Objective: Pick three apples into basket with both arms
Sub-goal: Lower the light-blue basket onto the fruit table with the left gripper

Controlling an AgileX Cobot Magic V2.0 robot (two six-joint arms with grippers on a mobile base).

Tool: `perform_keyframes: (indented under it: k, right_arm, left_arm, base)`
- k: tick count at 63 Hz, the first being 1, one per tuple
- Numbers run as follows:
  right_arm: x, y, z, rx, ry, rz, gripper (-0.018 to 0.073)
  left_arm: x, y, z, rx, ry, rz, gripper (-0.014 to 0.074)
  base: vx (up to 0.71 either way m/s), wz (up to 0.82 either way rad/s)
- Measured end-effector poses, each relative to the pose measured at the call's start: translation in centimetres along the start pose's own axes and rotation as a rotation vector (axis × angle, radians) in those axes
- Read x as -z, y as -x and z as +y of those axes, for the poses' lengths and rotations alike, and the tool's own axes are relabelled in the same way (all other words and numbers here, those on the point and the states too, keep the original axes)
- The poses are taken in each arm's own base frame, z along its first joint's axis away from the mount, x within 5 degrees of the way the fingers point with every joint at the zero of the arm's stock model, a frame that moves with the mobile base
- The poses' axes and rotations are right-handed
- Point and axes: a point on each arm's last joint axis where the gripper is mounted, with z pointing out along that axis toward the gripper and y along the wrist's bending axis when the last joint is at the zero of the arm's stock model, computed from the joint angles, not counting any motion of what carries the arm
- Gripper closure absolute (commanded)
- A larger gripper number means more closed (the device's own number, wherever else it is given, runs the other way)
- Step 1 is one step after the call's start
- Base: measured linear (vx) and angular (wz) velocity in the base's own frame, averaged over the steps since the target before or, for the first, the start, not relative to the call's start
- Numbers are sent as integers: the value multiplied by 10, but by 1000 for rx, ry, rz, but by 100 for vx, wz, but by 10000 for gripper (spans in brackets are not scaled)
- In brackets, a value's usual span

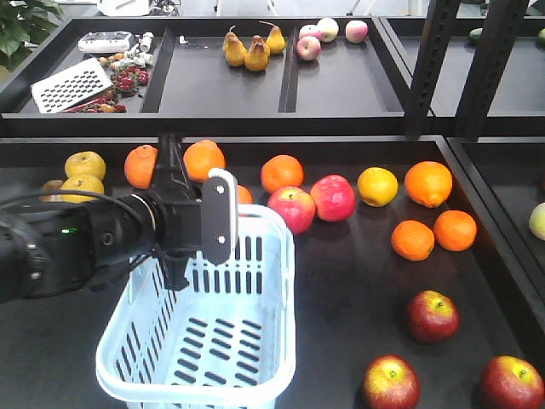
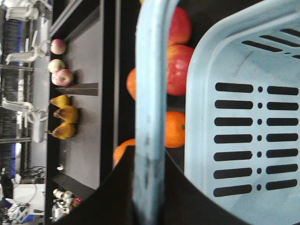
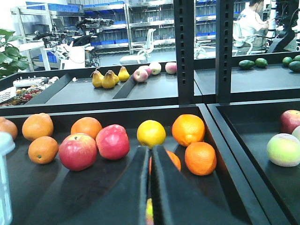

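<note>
Pale blue-white slotted plastic basket [image 1: 288, 290] is pinched by its handle in the left gripper [image 2: 149, 168]. The right gripper [image 3: 151, 150] is pressed together.

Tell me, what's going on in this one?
The left gripper is clamped on the handle of the basket. The basket is empty. The three dark red apples lie apart from it on the black table, none picked yet. The right gripper is shut, facing the row of fruit.
</note>
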Motion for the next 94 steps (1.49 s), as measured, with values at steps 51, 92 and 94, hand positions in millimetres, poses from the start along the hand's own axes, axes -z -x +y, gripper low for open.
perform_keyframes:
  k: [51,92,94]
  right_arm:
    - [0,0,0,0,0,1,568]
    - [0,0,0,0,0,1,568]
    - [0,0,0,0,0,1,568]
  left_arm:
    - [-57,-10,32,59,45,34,603]
    - [-79,-17,14,161,-13,77,603]
    - [-79,-18,12,157,-19,73,603]
  base:
    - [0,0]
    - [0,0]
    - [0,0]
